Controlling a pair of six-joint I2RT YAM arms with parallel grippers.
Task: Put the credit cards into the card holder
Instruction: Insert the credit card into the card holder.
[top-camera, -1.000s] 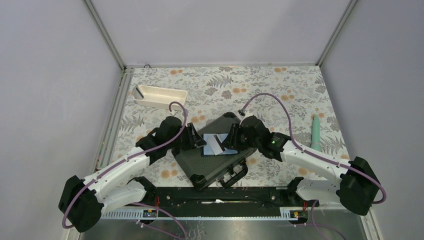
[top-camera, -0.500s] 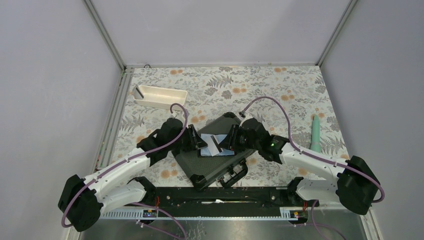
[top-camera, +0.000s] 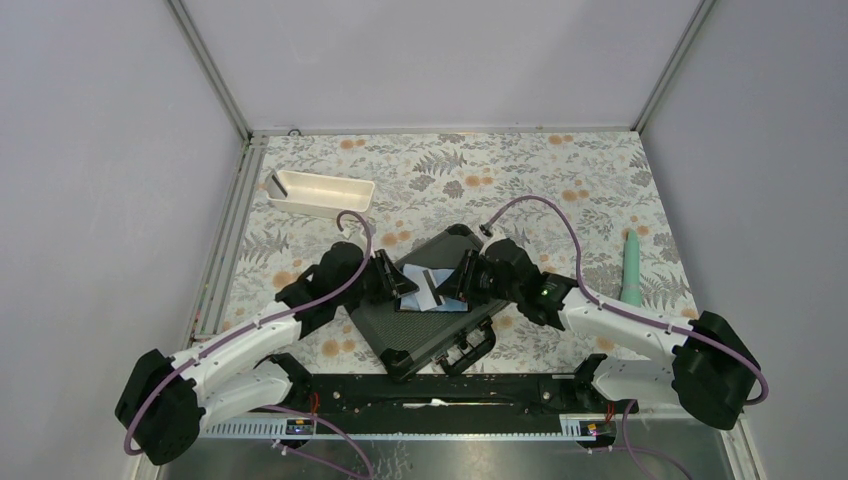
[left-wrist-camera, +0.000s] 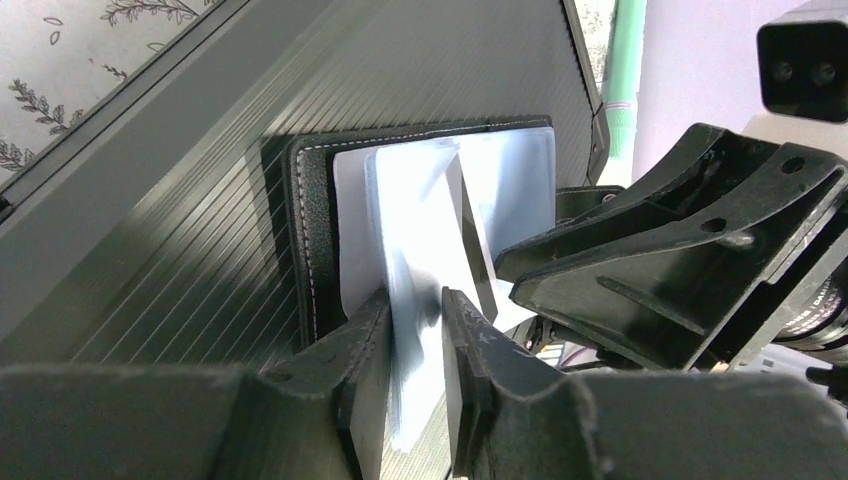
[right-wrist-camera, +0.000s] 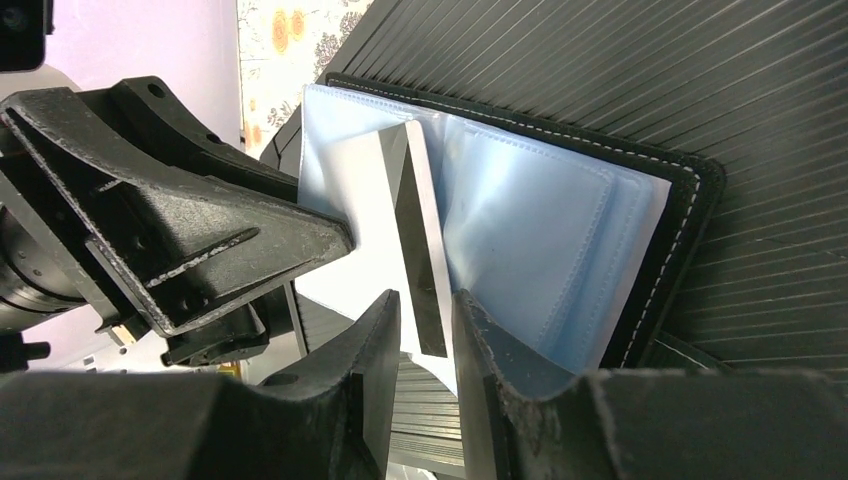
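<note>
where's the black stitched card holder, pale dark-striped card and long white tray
black stitched card holder (right-wrist-camera: 692, 195), right wrist view, stitched edge
pale dark-striped card (right-wrist-camera: 415, 250), right wrist view, dark stripe
long white tray (top-camera: 320, 207), top view, near wall

Both arms stretch forward and inward to meet over the card holder (left-wrist-camera: 305, 200), the left arm (top-camera: 240, 340) from its left side and the right arm (top-camera: 620, 320) from its right, wrists low and facing each other. The left gripper (left-wrist-camera: 415, 300) is closing around a pale-blue leaf of the card holder. The right gripper (right-wrist-camera: 425, 305) has its fingers parted around a credit card (right-wrist-camera: 420, 240) standing on edge over its pockets.
</note>
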